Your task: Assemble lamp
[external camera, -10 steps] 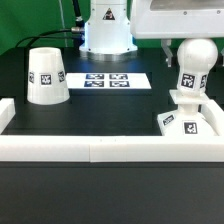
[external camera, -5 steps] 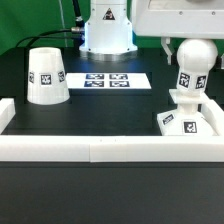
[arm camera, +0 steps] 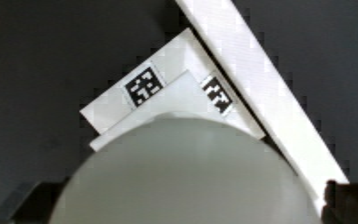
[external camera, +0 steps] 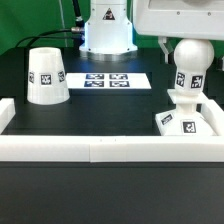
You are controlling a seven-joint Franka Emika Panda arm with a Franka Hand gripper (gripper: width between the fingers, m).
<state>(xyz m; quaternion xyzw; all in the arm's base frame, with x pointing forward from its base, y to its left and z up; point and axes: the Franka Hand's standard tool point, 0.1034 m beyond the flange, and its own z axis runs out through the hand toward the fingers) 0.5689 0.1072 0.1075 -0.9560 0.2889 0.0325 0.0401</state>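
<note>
The ball-shaped bulb (external camera: 192, 62) stands upright at the exterior view's right, its stem reaching down to the top of the flat square base block (external camera: 188, 122). My gripper (external camera: 192, 48) is open around the bulb's round head, one finger on each side. In the wrist view the bulb (arm camera: 190, 170) fills the space between my gripper (arm camera: 190, 208) fingers, with the tagged base block (arm camera: 155, 88) beneath it. The cone shade (external camera: 46, 76) stands alone at the exterior view's left.
The marker board (external camera: 112, 81) lies flat in the middle, in front of the arm's white pedestal (external camera: 106, 30). Long white border walls (external camera: 100, 150) run along the front and sides; the base block rests against the wall (arm camera: 247, 60).
The gripper and the bulb have turned in place above the base block. The shade has not moved; the base has shifted slightly left.
</note>
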